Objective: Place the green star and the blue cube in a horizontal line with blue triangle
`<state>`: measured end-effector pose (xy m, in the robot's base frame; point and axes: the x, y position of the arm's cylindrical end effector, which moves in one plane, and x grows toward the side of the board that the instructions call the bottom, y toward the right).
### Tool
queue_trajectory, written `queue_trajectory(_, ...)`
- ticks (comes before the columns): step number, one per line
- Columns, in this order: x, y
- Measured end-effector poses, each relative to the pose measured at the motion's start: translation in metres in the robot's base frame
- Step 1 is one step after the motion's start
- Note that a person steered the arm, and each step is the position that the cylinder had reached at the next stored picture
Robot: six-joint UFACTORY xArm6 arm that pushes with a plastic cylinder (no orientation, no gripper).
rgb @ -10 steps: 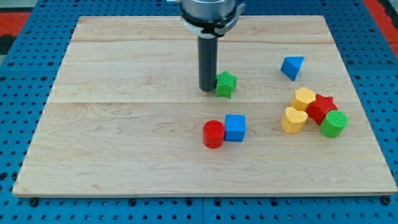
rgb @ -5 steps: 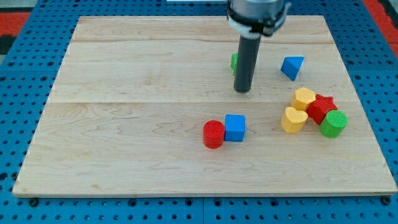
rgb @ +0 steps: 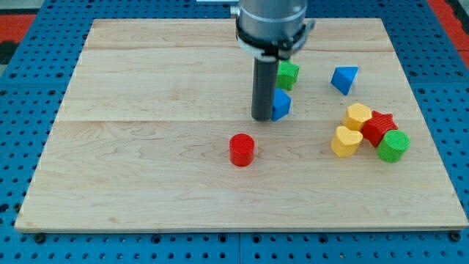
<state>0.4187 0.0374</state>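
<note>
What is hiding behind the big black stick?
Behind my rod, the blue cube and the green star peek out on the view's right. Their left parts are covered. My tip sits right beside the cube.

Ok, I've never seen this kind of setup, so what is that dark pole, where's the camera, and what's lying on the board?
The pole is the end of a robot arm. It has no jaws and holds nothing; it only pushes blocks by sliding my tip along the wooden board. There is one camera, looking down at the board; its mounting is not on record. My tip sits right against the left side of the blue cube. Just above the cube is the green star, partly hidden by the rod. To the right lies the blue triangle. A red cylinder stands alone below. At the view's right, two yellow blocks, a red star and a green cylinder cluster together.
</note>
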Motion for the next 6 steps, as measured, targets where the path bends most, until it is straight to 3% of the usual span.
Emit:
queue_trajectory(1, 0.048, 0.031)
queue_trajectory(2, 0.038, 0.048)
queue_trajectory(3, -0.006, 0.05)
queue_trajectory(5, -0.01, -0.029)
queue_trajectory(6, 0.009, -0.029)
